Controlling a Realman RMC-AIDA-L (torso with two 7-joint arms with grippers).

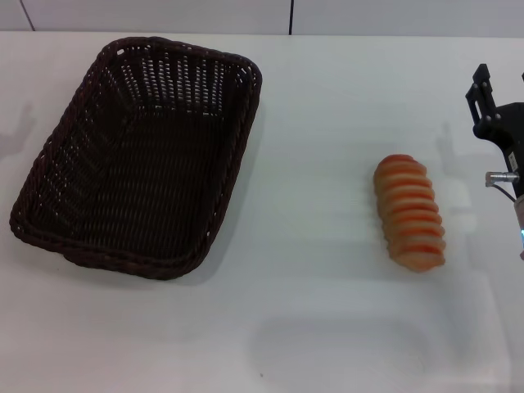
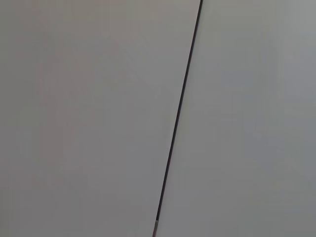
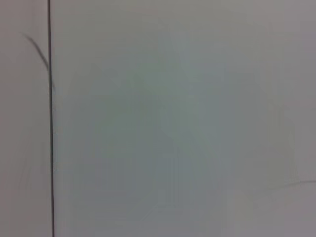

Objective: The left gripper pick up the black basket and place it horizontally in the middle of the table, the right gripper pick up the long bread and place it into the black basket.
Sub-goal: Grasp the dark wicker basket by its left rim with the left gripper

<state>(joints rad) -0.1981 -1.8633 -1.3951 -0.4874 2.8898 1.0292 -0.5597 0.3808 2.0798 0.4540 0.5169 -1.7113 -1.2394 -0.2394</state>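
The black basket (image 1: 242,151) lies on the left part of the white table (image 1: 319,147) in the head view, its long side running slantwise away from me, and it holds nothing. The long bread (image 1: 409,211) lies on the table at the right, striped side up, well apart from the basket. My right gripper (image 1: 490,92) hangs at the far right edge of the head view, beside and a little beyond the bread, not touching it. My left gripper is out of view. Both wrist views show only plain pale surfaces crossed by a dark seam.
A wall with dark seams (image 1: 291,16) runs behind the table's far edge. White tabletop lies between the basket and the bread and along the front.
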